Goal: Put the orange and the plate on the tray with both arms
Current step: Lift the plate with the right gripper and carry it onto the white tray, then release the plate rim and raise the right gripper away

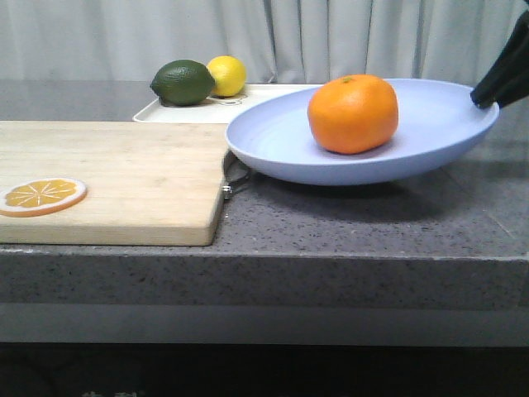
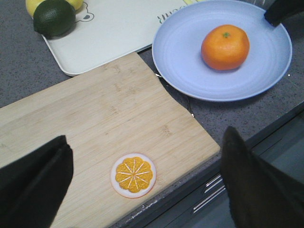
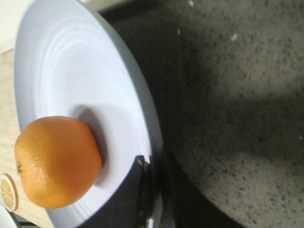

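The orange [image 1: 353, 113] sits on the pale lavender-blue plate [image 1: 430, 136], which is lifted off the counter and casts a shadow below. My right gripper [image 1: 489, 98] is shut on the plate's right rim; the right wrist view shows its fingers [image 3: 142, 190] clamping the rim with the orange [image 3: 57, 161] beside them. The off-white tray [image 1: 211, 112] lies behind the plate, at the back. My left gripper [image 2: 142, 190] is open and empty, hovering above the wooden cutting board [image 2: 109, 133]. The left wrist view also shows the plate [image 2: 190, 71], the orange [image 2: 225, 47] and the tray [image 2: 118, 28].
A dark green lime [image 1: 183, 82] and a yellow lemon [image 1: 227, 75] sit on the tray's left end. A flat orange slice [image 1: 42, 195] lies on the cutting board [image 1: 116, 178] at the front left. The board's metal handle [image 1: 234, 180] lies under the plate's left edge.
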